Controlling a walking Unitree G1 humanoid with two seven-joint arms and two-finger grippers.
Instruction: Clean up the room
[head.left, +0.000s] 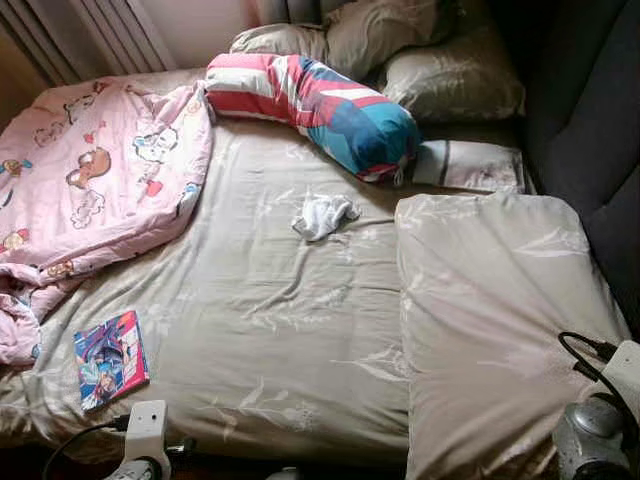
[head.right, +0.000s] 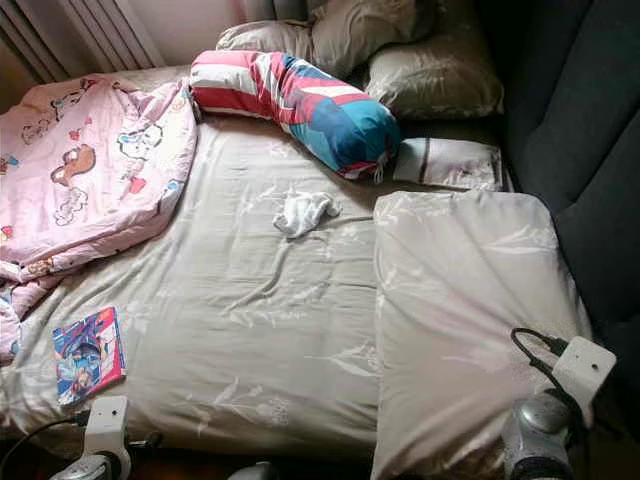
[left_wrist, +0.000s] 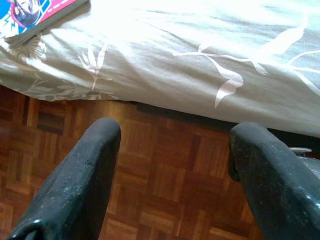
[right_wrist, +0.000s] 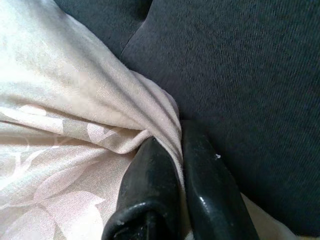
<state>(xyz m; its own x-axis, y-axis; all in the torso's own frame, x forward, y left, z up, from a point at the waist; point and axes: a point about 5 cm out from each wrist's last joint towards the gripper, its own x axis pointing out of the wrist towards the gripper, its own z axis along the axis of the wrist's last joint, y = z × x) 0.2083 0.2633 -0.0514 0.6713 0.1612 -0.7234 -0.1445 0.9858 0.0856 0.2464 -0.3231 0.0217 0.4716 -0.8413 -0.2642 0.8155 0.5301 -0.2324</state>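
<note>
I stood at the long side of the bed (head.left: 260, 330), looking down over its beige leaf-print sheet. My right jaws (right_wrist: 177, 165) were pressed together on a fold of the large beige pillow (head.left: 490, 310) that lay along the right side of the bed, against the dark upholstered headboard (head.left: 590, 110) — the cloth was pinched between the two black fingers (right_wrist: 150, 185), right at the pillow's near corner. My left jaws (left_wrist: 170, 165) were spread and held nothing, hanging low over the parquet floor (left_wrist: 165, 185) just off the mattress edge, with the corner of the comic book (head.left: 110, 358) showing above them.

The rest of the clutter was well apart: a crumpled white cloth (head.left: 322, 215) in the middle of the sheet, the pink cartoon blanket (head.left: 95, 170) bunched over the far left corner, a striped bolster (head.left: 320, 105) lying slantwise at the far side, and more beige pillows (head.left: 440, 70) heaped behind it.

I judged the step in hand to be moving the big pillow, very early in the tidy-up. The next move called for lifting or dragging it toward the other pillows without the thin fabric slipping from so small a pinch — a second hold from my left jaws would likely steady it
</note>
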